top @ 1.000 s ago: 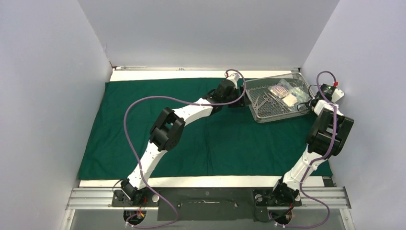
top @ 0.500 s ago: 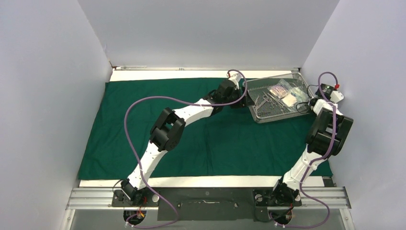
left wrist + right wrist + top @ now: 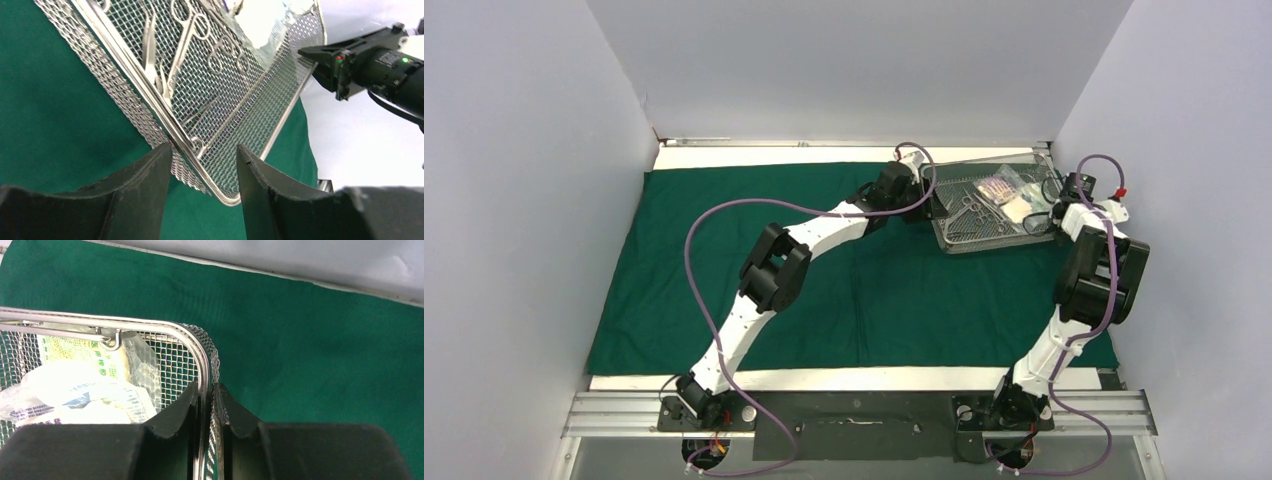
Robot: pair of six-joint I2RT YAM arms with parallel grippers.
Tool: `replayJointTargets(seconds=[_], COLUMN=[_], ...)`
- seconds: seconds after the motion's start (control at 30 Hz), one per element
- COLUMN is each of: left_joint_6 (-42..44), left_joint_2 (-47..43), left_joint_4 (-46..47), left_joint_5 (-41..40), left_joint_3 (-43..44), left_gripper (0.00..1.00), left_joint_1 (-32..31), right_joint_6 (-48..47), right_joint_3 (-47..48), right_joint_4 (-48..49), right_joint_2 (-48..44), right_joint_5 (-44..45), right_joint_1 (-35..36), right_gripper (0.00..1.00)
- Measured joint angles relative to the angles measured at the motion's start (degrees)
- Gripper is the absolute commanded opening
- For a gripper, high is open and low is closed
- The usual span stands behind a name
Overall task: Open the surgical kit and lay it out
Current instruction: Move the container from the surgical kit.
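White walls (image 3: 854,60) box in a table (image 3: 824,157) spread with a dark green cloth drape (image 3: 724,260). From above, the rectangular silver wire-mesh tray (image 3: 984,244) sits at its far right, left gripper (image 3: 927,207) and right gripper (image 3: 1049,218) at opposite ends — likely for a two-handed lift. Left wrist: jaws straddle the rim, unclamped, steel ring-handled forceps (image 3: 182,52) inside. Right wrist: jaws pinch the corner rim beside clear plastic gauze packets (image 3: 85,385).

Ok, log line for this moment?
right end effector: shut on tray rim | left end effector: open, straddling tray rim | tray: forceps, packets inside | drape: spread flat
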Motion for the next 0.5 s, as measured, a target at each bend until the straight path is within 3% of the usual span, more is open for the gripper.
replayJointTargets(seconds=[0.17, 0.37, 0.5], left_joint_6=[1.4, 2.1, 2.5], left_joint_2=[1.7, 3.3, 4.3], left_joint_4=[-4.3, -6.1, -6.2], left_joint_5=[-1.8, -2.2, -1.6], left_joint_3=[2.9, 4.3, 6.1], left_gripper=[0.42, 0.3, 0.29], left_joint_1=[0.5, 0.6, 0.9], right_joint_6=[5.5, 9.8, 11.2], right_joint_3=[-1.9, -5.2, -5.6], right_joint_4=[-0.5, -0.4, -0.8], right_joint_2=[-1.4, -3.7, -4.0], right_joint_5=[0.6, 1.5, 2.0], right_joint_1=[0.4, 1.0, 1.1], right_gripper=[0.05, 0.05, 0.05])
